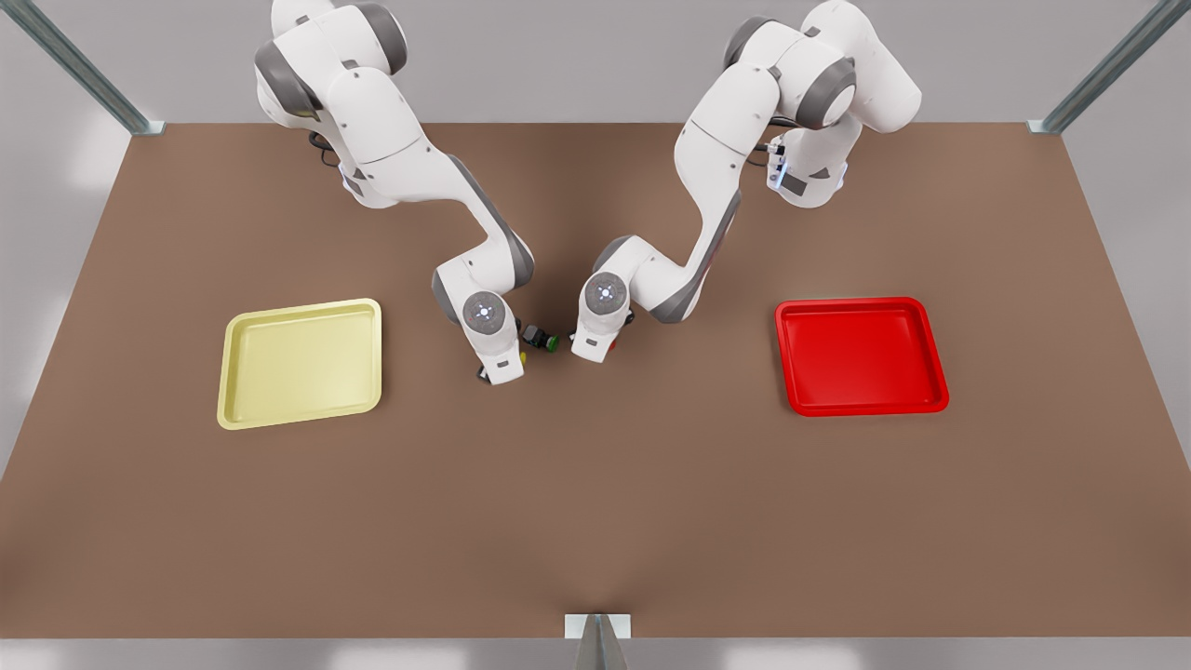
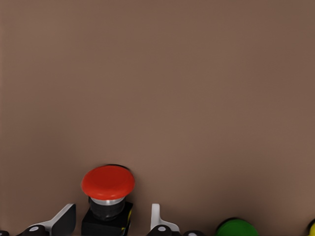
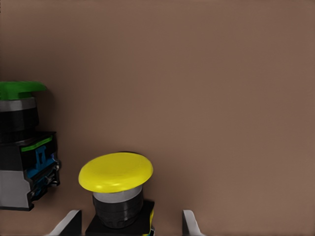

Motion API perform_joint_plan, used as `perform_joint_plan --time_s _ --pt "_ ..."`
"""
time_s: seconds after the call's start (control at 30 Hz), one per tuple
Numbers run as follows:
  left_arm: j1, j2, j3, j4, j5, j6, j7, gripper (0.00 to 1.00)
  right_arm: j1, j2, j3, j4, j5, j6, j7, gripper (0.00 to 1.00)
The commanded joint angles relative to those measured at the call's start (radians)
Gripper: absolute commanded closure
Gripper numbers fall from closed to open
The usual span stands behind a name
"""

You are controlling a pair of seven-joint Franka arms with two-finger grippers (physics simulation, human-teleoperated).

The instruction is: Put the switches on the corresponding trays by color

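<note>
Hands [image 2: 106, 223] [image 3: 130, 223] straddle red switch [image 2: 108, 183] and yellow switch [image 3: 116, 172], fingers apart.

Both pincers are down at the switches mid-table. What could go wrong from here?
1. The green switch stands close to the yellow switch. The open right pincer straddling the yellow one could knock it.
2. The open left pincer straddles the red switch. The two wrists are close together and might collide when lifting.
</note>
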Motion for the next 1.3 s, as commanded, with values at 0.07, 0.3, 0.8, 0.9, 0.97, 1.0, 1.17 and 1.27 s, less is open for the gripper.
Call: perform_joint_plan --time_s 0.07,0.3,0.8,0.9,0.97,1.0,1.17,1.27 --pt "-0.007 0.001 0.000 0.000 0.000 -0.008 -0.045 0.20 -0.001 -0.001 0.000 0.002 0.002 -0.003 -0.073 0.23" --pt "-0.013 -0.001 0.000 -0.002 0.000 -0.030 -0.035 0.43 -0.001 -0.004 0.002 0.002 0.002 -0.005 -0.075 0.47" --pt "-0.007 -0.397 0.551 -0.433 0.161 -0.324 0.751 0.54 -0.070 -0.032 0.005 0.025 0.002 -0.086 -0.075 0.50" --pt "0.046 -0.397 0.632 -0.488 0.195 -0.287 0.915 0.54 -0.194 -0.085 0.003 0.039 0.002 -0.180 -0.078 0.50" --pt "0.089 -0.394 0.634 -0.520 0.217 -0.232 0.939 0.54 -0.317 -0.134 0.003 0.033 0.002 -0.284 -0.119 0.50" --pt "0.091 -0.391 0.632 -0.523 0.217 -0.218 0.938 0.53 -0.384 -0.150 0.003 0.033 -0.003 -0.344 -0.142 0.49" --pt "0.105 -0.372 0.630 -0.526 0.217 -0.180 0.939 0.00 -0.555 -0.200 -0.050 -0.055 -0.127 -0.378 -0.392 0.48" --pt "0.102 -0.377 0.630 -0.520 0.215 -0.188 0.939 0.00 -0.555 -0.196 -0.138 -0.102 -0.181 -0.278 -0.450 0.49"
